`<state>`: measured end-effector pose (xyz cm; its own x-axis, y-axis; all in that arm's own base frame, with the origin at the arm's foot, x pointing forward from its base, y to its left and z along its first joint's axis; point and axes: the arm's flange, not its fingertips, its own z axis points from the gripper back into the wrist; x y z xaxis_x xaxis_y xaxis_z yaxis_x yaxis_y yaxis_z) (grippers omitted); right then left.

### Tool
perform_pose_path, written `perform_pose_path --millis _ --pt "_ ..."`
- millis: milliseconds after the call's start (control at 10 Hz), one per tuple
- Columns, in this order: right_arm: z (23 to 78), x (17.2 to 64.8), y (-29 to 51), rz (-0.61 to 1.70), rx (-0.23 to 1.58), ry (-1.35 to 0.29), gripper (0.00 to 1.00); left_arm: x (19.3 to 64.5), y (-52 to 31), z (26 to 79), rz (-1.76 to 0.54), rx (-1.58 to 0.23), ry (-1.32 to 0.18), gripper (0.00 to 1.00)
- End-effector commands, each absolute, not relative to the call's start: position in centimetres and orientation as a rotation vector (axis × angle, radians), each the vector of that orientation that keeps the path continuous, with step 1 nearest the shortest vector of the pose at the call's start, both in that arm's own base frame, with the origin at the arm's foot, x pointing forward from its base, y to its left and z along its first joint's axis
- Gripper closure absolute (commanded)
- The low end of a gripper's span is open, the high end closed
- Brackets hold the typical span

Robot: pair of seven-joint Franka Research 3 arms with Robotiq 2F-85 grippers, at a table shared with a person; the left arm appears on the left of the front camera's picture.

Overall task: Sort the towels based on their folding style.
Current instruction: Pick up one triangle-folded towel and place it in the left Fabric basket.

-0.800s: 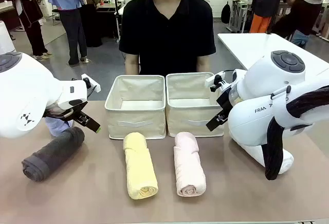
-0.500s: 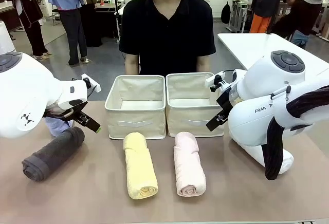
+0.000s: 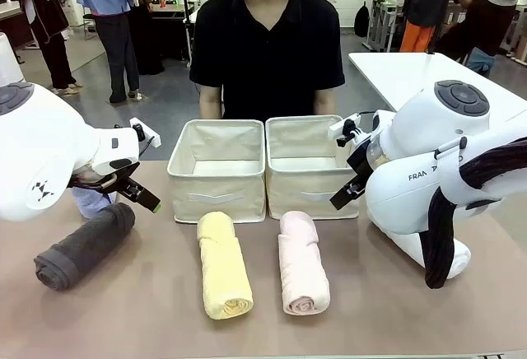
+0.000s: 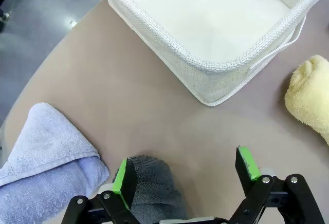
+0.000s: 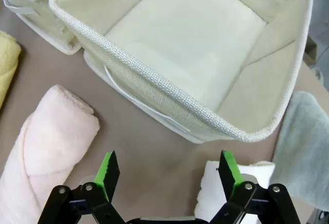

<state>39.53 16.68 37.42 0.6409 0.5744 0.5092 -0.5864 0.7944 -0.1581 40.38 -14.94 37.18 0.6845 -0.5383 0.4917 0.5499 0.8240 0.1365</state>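
L gripper [image 4: 186,175]: jaws spread wide, nothing held. It hangs above the far end of the dk grey roll [image 3: 82,246], not touching.
R gripper [image 5: 168,170]: jaws spread wide, nothing held. It sits above the white roll [image 5: 208,196], by the near outer corner of the R bin [image 3: 305,190].

Count: 2 grippers, 2 bins, 6 towels (4 rolls, 2 not rolled).

Rolls:
- Dk grey: near table's [image 3: 148,318] L edge. Long axis diagonal, spiral end toward near-L corner, other end toward L bin [image 3: 218,190].
- Yellow roll [image 3: 224,266]: near side of L bin. Long axis near-to-far, spiral end facing near edge, that end slightly to the R.
- Pink roll [image 3: 301,263]: near side of R bin, beside yellow, apart from it. Long axis near-to-far, spiral end facing near edge.
- White: partly hidden by R gripper; axis cannot tell.

Not rolled:
- Lt blue towel [image 4: 41,152]: folded flat, hem showing, just beside dk grey roll's far end, toward L edge.
- Grey-green towel [image 5: 303,147]: just beside R bin's outer wall, toward R edge; cut off by frame, fold cannot tell.

Bins: side by side mid-table, toward far edge, walls nearly touching, insides bare.
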Motion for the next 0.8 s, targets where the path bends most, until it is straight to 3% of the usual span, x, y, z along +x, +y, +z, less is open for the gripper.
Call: perform_pose_path --millis 0,700 --pt "37.42 39.53 16.68 0.661 0.023 -0.573 0.0 40.37 -14.95 37.18 -0.61 -0.022 -0.544 0.0" --pt "37.42 39.53 16.68 0.662 0.022 -0.573 0.0 40.38 -14.94 37.18 -0.61 -0.023 -0.544 0.0"
